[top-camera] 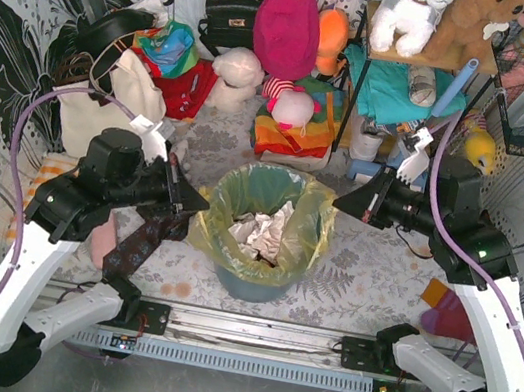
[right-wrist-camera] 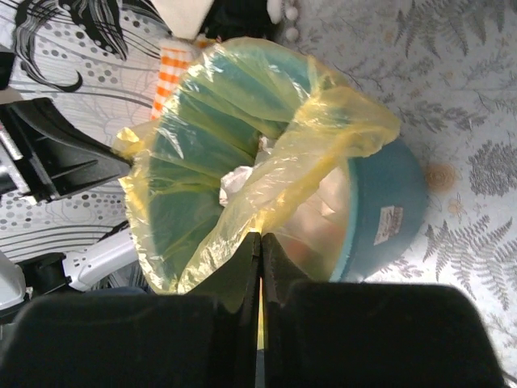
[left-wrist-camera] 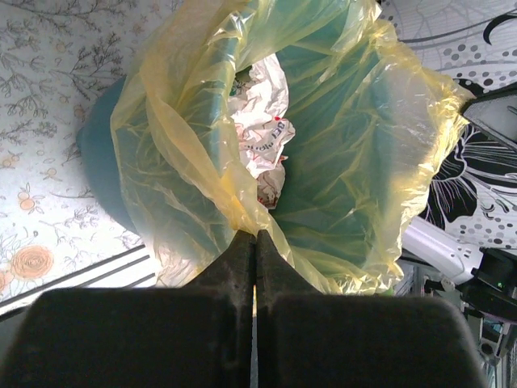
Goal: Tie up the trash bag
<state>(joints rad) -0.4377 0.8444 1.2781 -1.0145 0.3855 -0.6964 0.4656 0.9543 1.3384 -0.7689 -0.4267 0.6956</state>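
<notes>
The left claw (left-wrist-camera: 255, 235) and right claw (right-wrist-camera: 260, 237) each pinch the bag (left-wrist-camera: 186, 186) rim at their tips. Lifting evenly, then drawing inward, should free it from the bin (left-wrist-camera: 97, 162) below.

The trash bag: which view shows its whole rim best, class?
Top external: the whole rim of the trash bag shows, draped over the teal bin. The left wrist view shows it close, near rim pinched in the left end effector; the right wrist view likewise, in the right end effector.
</notes>
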